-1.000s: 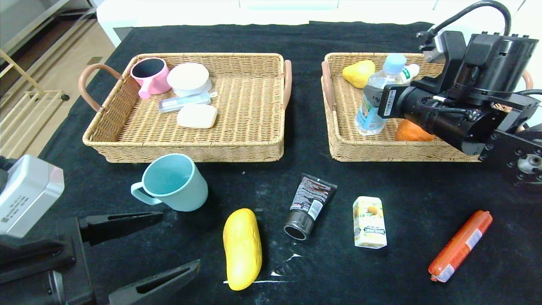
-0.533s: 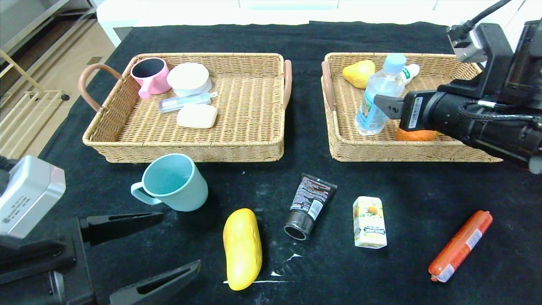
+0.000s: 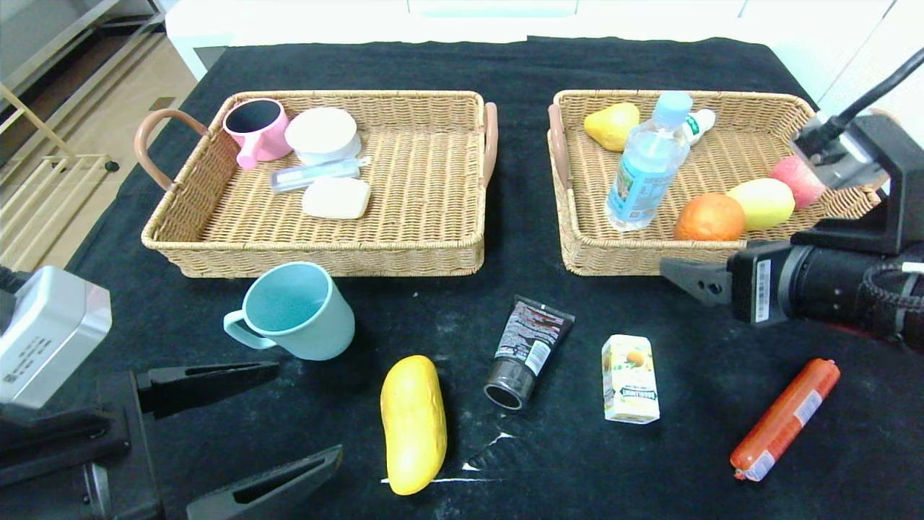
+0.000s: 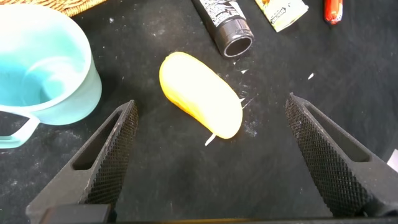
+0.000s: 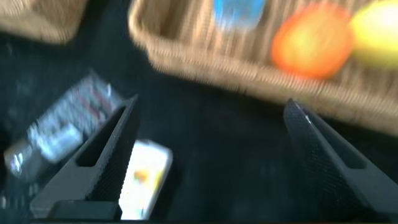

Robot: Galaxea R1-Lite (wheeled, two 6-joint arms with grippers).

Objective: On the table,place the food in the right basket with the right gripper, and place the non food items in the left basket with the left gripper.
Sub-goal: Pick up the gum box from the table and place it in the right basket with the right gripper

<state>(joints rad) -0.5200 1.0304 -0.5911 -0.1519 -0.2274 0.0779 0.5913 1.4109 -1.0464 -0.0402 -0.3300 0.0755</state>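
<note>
Left basket (image 3: 426, 245) holds non-food items at its far left end; bare weave fills the rest. Right basket (image 3: 577, 238) carries bottle and fruit. Right gripper (image 3: 686, 278), jaws apart and empty, hangs outside its near rim above the juice carton (image 3: 630, 378). Left gripper (image 3: 238, 419) sits parked, jaws spread, facing the mango (image 3: 413, 422).

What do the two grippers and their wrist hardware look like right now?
Both are matte black. The left gripper has long tapered fingers with slotted sides and cross-hatched pads, beside a silver-grey box-shaped wrist camera. The right gripper joins a black cylindrical wrist bearing a white barcode label, a braided black cable and a grey connector.
</note>
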